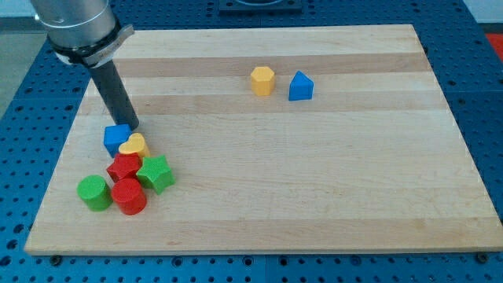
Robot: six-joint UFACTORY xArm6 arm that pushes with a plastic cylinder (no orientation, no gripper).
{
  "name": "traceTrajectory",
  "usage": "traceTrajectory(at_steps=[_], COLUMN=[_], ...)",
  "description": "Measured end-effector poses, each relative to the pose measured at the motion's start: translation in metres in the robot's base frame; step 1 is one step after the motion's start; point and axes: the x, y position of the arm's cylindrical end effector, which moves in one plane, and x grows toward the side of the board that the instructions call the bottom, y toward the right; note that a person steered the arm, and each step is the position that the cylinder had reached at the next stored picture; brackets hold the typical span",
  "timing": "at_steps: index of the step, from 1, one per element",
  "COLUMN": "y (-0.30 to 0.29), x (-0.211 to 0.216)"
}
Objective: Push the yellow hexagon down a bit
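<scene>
My tip (131,126) has no gripper, so it holds nothing. It rests beside the blue block (116,138). The yellow hexagon (262,80) sits far to the view's right of my tip and a little higher on the bench (330,181), next to the blue triangle block (300,86).

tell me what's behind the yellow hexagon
Only bare board shows behind the yellow hexagon; a blue block sits beside it. The strip right behind it is hidden.
</scene>
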Motion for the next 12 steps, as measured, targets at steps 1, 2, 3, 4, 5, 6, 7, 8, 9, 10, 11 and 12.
traceTrajectory(at_steps=[1, 2, 3, 4, 5, 6, 7, 8, 9, 10, 11, 12], y=[-0.001, 0.001, 0.033, 0.060, 0.094, 0.149, 0.212, 0.257, 0.262, 0.258, 0.247, 0.229], x=[0.010, 0.003, -0.017, -0.061, -0.108, -0.142, -0.157, -0.154, -0.140, -0.129, -0.124, -0.107])
